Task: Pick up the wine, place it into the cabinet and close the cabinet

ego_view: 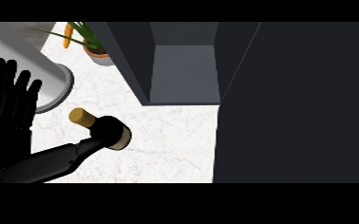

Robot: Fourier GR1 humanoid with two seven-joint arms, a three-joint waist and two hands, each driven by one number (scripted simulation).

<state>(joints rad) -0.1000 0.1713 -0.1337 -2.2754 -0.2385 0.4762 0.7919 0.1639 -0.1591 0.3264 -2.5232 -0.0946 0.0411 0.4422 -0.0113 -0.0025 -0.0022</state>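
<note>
Across the marble desk [175, 142], the wine [102, 131] is sitting just right of our left hand's [15, 116] straight, spread fingers [28, 92]. We are judging a low wrap best before lifting it into the open cabinet [182, 71] beyond them.

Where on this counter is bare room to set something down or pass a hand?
The widest bare patch of counter lies between the wine bottle, the open cabinet and its door. A narrower strip runs between the potted plant, the grey round object and the cabinet's left wall. It is crowded at the left, around the left hand.
</note>
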